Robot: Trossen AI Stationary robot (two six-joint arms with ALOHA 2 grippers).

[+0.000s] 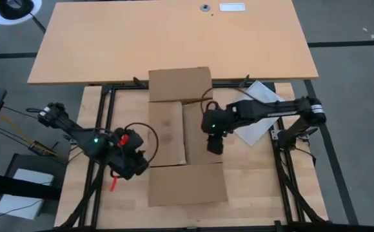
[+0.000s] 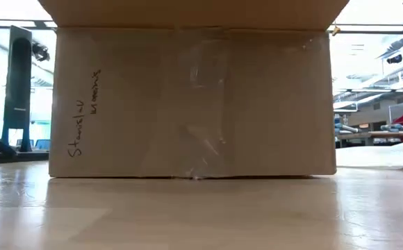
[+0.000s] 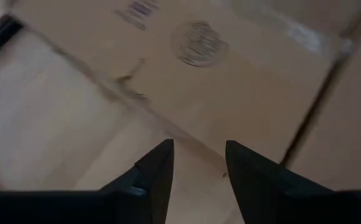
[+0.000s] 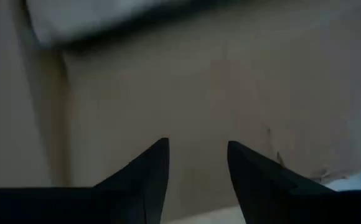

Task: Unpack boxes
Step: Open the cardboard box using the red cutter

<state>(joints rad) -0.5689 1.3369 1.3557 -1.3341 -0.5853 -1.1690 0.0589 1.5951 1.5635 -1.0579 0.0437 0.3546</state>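
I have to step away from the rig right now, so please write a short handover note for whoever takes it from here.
Left gripper: open, empty, beside the carton's left side.
Right gripper: open, empty, over the carton's right inner flap.
Carton: middle of the table; near and far outer flaps folded out flat, the two inner flaps still down over the opening.
Red clip and strap: on the left gripper itself.
Done: outer flaps opened.
Left: lift the inner flaps, take out the contents, which are not visible yet.

Grey floor (image 1: 354, 26), wooden desk (image 1: 174, 38) beyond (bright windows (image 2: 375, 62) behind).
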